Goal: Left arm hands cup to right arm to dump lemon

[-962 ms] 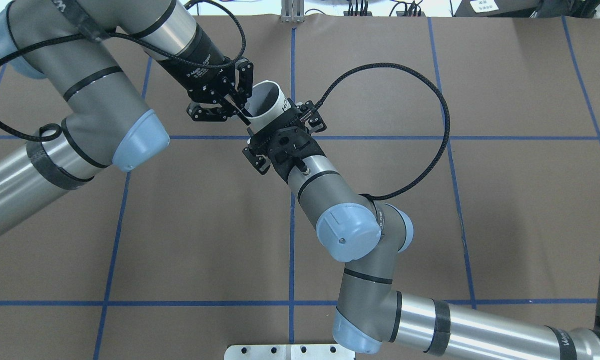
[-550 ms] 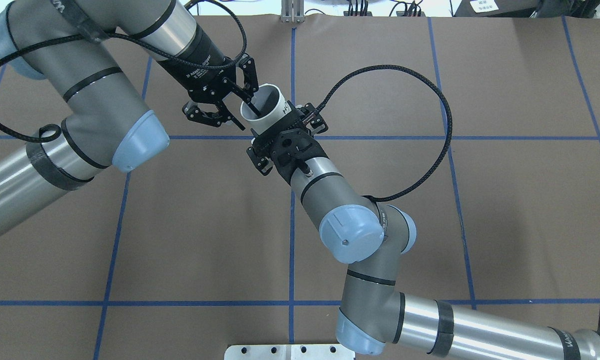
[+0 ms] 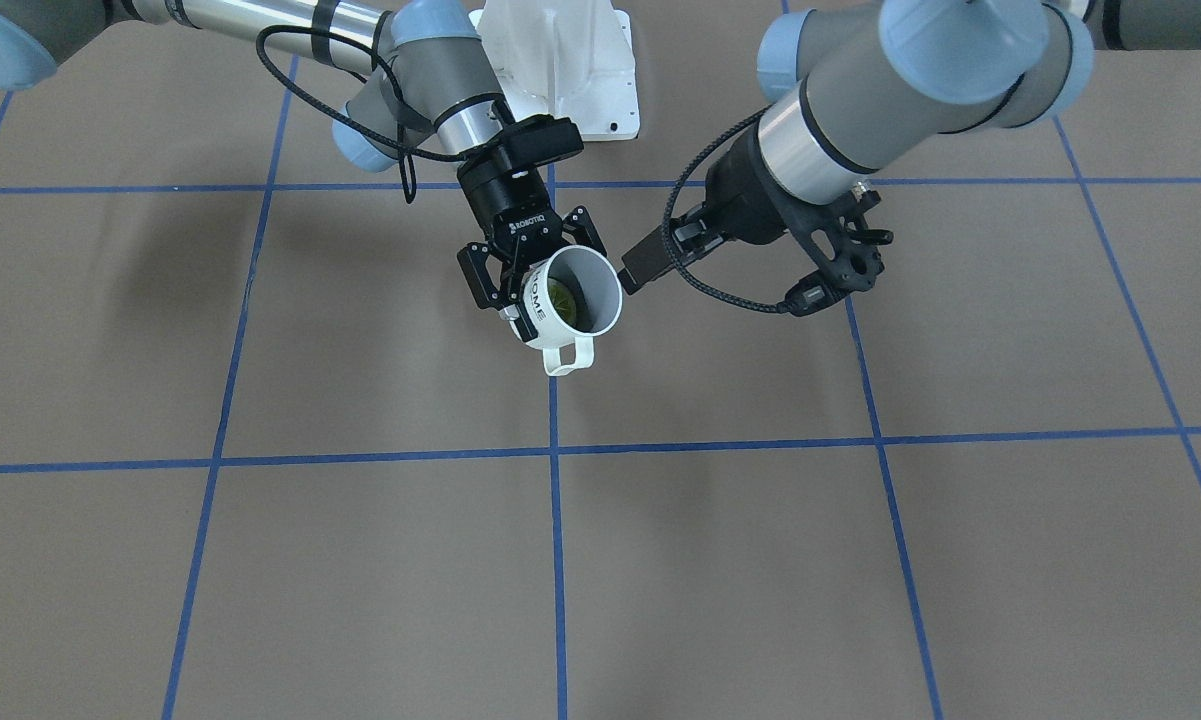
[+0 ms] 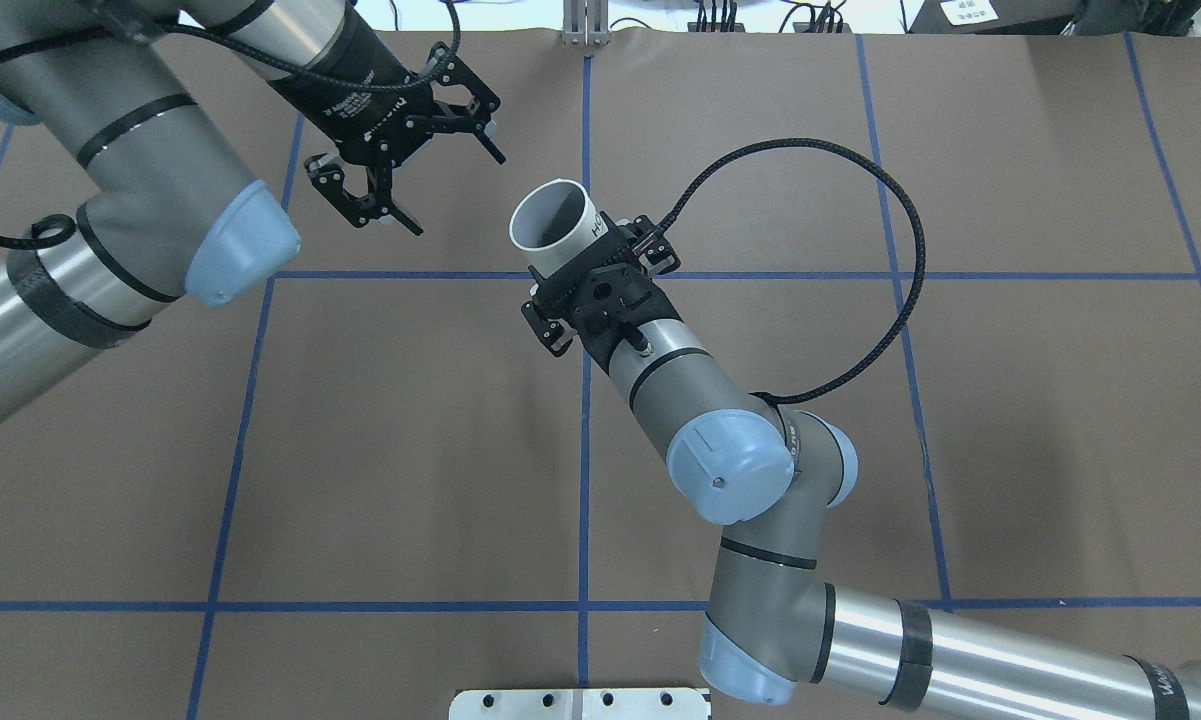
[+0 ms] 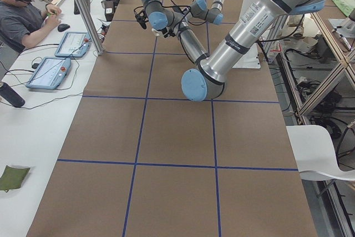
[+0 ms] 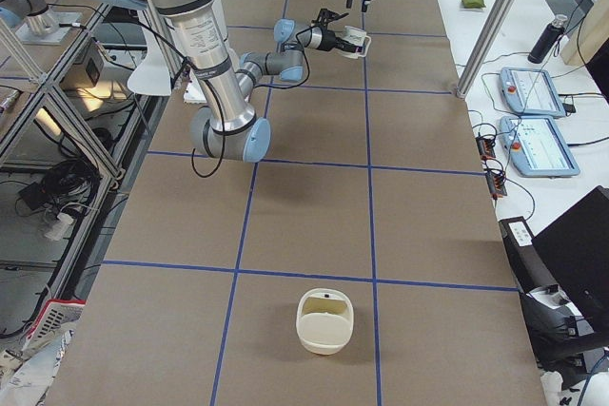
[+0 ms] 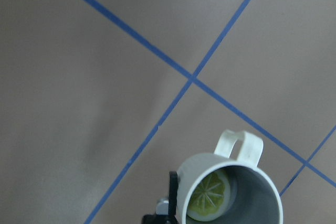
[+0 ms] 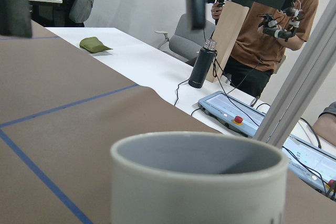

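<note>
Where the cup is: the cup [image 3: 582,296] hangs in the air over the desk [image 3: 360,560], near a crossing of blue tape lines. Its mouth faces roughly up and its HOME lettering is toward the claw that holds it.
Right claw: the right claw [image 4: 578,262] is clamped across the cup's outer wall below the rim, one finger on each side.
Left claw: the left claw [image 4: 458,193] has its jaws spread wide, holds nothing and stands well apart from the cup.
Lemon: the lemon [image 7: 208,198] lies loose at the bottom of the cup, cut face up. It looks light and narrower than the mouth, so it will probably slide out freely once the cup is tipped.
Handle: the handle [image 3: 568,358] sticks out free on the side away from the robot.
Handling: the cup seems rigid, smooth-walled and breakable. A firm squeeze on the wall suits it, since glaze may slip as it tilts.
</note>
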You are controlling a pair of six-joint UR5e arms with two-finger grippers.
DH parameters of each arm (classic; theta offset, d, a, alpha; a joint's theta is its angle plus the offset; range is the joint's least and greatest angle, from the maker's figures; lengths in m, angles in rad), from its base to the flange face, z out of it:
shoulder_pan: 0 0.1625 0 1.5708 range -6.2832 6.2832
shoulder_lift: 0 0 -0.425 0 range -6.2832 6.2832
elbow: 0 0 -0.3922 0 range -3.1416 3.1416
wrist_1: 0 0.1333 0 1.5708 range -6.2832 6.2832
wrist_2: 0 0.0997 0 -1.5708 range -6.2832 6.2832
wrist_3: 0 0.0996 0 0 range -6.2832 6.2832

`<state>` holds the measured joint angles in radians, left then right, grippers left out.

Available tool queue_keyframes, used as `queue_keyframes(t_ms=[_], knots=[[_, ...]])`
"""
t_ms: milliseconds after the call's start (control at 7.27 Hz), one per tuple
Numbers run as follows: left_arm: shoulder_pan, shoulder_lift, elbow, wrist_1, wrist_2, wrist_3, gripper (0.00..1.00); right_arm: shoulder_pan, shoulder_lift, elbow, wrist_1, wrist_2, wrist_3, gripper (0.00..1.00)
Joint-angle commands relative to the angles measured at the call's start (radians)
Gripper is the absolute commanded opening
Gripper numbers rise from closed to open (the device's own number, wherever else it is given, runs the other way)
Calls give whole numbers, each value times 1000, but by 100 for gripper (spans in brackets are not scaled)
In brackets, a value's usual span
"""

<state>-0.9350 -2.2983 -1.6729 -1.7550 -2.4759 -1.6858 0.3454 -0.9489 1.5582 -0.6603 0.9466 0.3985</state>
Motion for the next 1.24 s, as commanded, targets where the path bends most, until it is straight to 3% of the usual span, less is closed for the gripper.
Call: queue_keyframes(t_ms=[0, 275, 412, 550, 825, 1100], knots=[[-86, 89, -1, 5, 0, 272, 100, 52, -54, 14, -2, 64, 98, 19], [-136, 158, 7, 59, 35, 607, 100, 177, -97, 67, -66, 266, 132, 16], [-163, 184, -2, 150, 90, 844, 100, 246, -153, 127, -132, 402, 152, 7], [-186, 204, -5, 234, 171, 1050, 100, 327, -189, 173, -169, 529, 152, 6], [-234, 307, 5, 264, 267, 1431, 100, 424, -331, 277, -168, 567, 193, 3], [-319, 379, 9, 264, 264, 1634, 100, 484, -491, 380, -139, 592, 195, 2]])
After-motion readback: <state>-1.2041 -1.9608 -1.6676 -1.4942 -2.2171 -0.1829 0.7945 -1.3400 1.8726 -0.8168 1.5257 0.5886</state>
